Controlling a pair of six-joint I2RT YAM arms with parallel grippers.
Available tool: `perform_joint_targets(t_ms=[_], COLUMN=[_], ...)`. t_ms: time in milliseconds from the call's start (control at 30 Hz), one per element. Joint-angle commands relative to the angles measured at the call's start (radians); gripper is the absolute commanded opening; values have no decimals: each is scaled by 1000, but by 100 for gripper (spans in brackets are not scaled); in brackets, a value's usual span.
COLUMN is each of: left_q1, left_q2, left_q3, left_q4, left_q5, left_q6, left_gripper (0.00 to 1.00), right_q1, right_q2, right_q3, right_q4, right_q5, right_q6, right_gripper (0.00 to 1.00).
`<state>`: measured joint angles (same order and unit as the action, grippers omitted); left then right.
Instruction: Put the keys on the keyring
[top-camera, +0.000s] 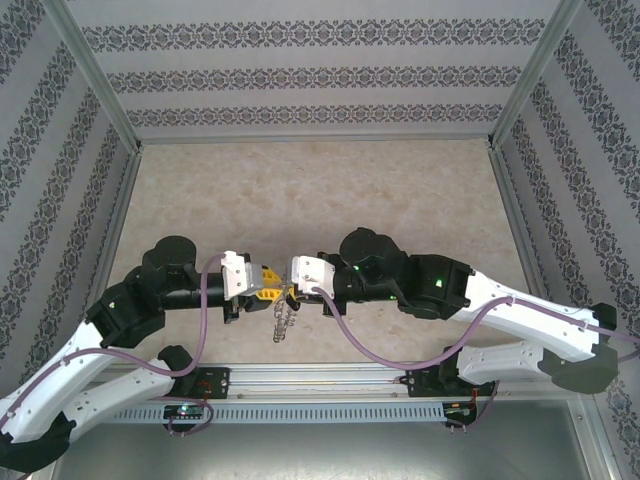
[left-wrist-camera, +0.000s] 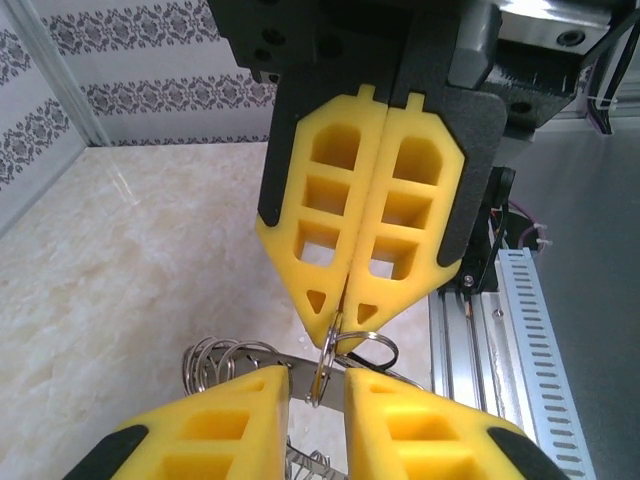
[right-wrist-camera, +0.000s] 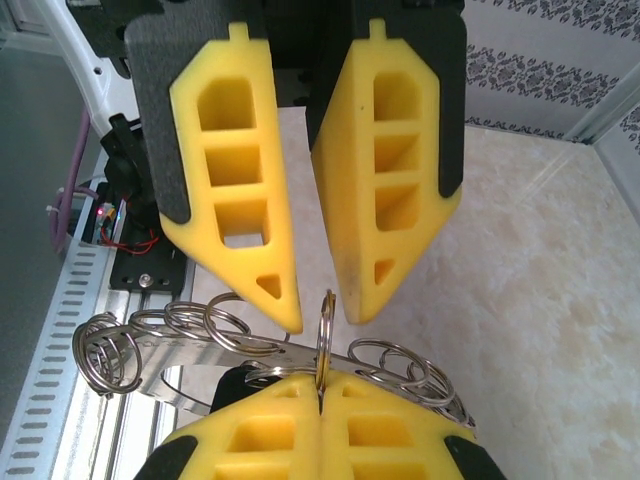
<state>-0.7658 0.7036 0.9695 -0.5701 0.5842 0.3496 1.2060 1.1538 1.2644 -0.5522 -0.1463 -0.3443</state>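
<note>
Little room by the table's (top-camera: 320, 190) front edge: right pincer (right-wrist-camera: 322, 385) pinches the keyring (right-wrist-camera: 190, 350), left pincer (left-wrist-camera: 318, 375) spread.

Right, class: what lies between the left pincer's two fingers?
One upright wire loop of the keyring, pinched by the shut right pincer. The right wrist view shows it in the left pincer's gap.

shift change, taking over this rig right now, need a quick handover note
Right gripper: shut on one wire loop of the keyring, holding it in the air.
Left gripper: open, fingertips either side of that loop, not gripping.
The key is too small to make out; can't tell if it is on.
Done: keyring is up between the two arms.
Left: likely thread the key onto a loop, then set the keyring down.
</note>
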Motion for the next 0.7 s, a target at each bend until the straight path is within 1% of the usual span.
perform_joint_targets(t_ms=[0, 300, 333, 400, 533, 600, 667], left_q1=[-9, -9, -9, -10, -9, -9, -9], left_q2=[4, 20, 21, 17, 0, -23, -47], left_q3=[17, 15, 14, 9, -10, -36, -70], left_q4=[-9, 20, 22, 29, 64, 125, 211], left_q5=[25, 40, 42, 45, 54, 68, 87], left_q6=[35, 23, 20, 15, -7, -47, -105], left_gripper=[21, 12, 9, 0, 0, 0, 0], right_q1=[-9, -8, -8, -8, -8, -8, -7], right_q2=[7, 20, 24, 26, 14, 1, -20], right_q3=[41, 49, 51, 52, 43, 32, 8], right_q4=[-1, -20, -24, -30, -17, -5, 20], right_q5=[-13, -12, -10, -8, -11, -13, -19], right_q6=[-13, -14, -16, -17, -16, -10, 1], right_gripper=[0, 0, 0, 0, 0, 1, 10])
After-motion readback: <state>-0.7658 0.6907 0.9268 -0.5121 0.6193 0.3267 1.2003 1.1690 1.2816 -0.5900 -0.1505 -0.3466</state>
